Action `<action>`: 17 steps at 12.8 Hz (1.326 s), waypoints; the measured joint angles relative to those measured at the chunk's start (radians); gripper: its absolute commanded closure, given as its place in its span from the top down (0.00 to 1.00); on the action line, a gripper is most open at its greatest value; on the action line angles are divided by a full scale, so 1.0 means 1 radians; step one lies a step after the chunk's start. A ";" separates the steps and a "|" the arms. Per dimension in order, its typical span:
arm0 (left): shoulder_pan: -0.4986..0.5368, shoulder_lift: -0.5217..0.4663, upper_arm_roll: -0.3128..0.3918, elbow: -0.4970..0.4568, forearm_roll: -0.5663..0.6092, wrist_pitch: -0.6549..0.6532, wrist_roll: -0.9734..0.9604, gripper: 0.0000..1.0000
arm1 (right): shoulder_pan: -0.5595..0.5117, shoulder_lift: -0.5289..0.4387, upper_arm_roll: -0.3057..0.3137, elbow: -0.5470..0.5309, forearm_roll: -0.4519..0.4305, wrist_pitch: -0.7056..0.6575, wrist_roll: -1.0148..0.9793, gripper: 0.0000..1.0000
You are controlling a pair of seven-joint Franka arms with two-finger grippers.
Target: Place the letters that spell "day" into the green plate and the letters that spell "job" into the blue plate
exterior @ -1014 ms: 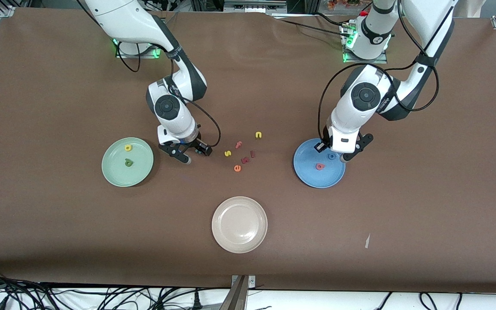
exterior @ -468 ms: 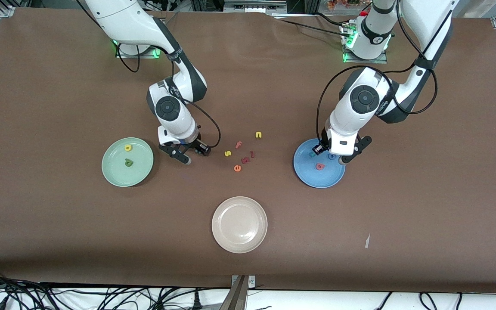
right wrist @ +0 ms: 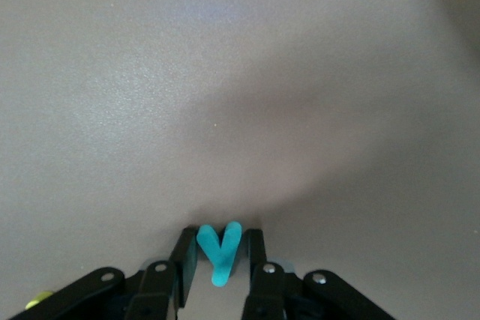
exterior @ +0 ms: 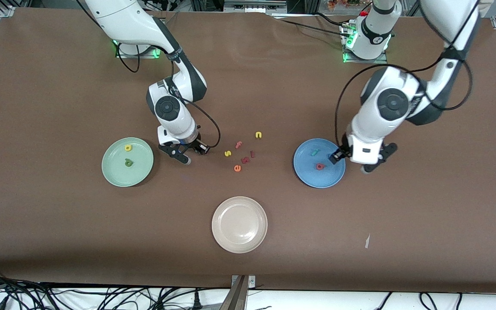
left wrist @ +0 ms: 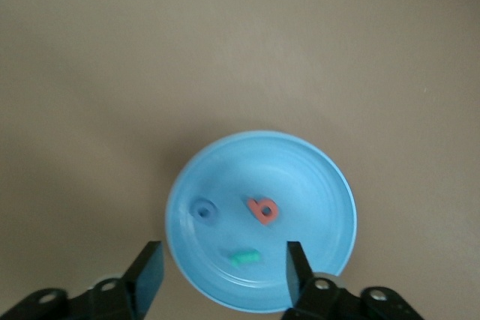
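Note:
The blue plate [exterior: 312,178] holds a slim teal j [exterior: 315,152] and a salmon-red b [exterior: 320,166]. The left wrist view shows the plate [left wrist: 322,185] with the j [left wrist: 244,258], the b [left wrist: 263,210] and a blue ring o [left wrist: 203,211]. My left gripper [exterior: 350,164] hangs open over the plate's rim, its jaws [left wrist: 223,260] holding nothing. My right gripper [exterior: 192,154] is down at the table beside the green plate [exterior: 112,172], shut [right wrist: 220,241] on the teal y [right wrist: 220,256]. That plate holds a yellow letter [exterior: 128,147] and a dark green one [exterior: 128,162].
Loose letters lie between the two plates: a yellow s [exterior: 227,153], an orange f [exterior: 238,144], a yellow n [exterior: 258,134], an orange e [exterior: 237,168] and two dark red ones [exterior: 248,157]. A beige plate [exterior: 239,241] sits nearer the front camera.
My left gripper opened, left the teal j in the blue plate and drew off toward the left arm's end. My right gripper closed on the teal y without shifting.

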 measured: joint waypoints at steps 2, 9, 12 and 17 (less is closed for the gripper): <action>0.062 -0.048 0.001 0.035 0.000 -0.062 0.130 0.99 | 0.000 -0.001 0.000 0.000 0.000 0.000 0.000 0.25; 0.197 -0.087 0.017 0.275 0.000 -0.347 0.484 0.99 | -0.041 -0.117 -0.035 0.006 -0.001 -0.157 -0.158 0.25; 0.105 -0.084 0.141 0.364 -0.001 -0.469 0.598 1.00 | -0.159 -0.224 -0.046 0.006 -0.001 -0.338 -0.359 0.25; -0.091 -0.084 0.346 0.533 -0.081 -0.612 0.772 1.00 | -0.347 -0.342 -0.049 0.000 -0.002 -0.534 -0.635 0.99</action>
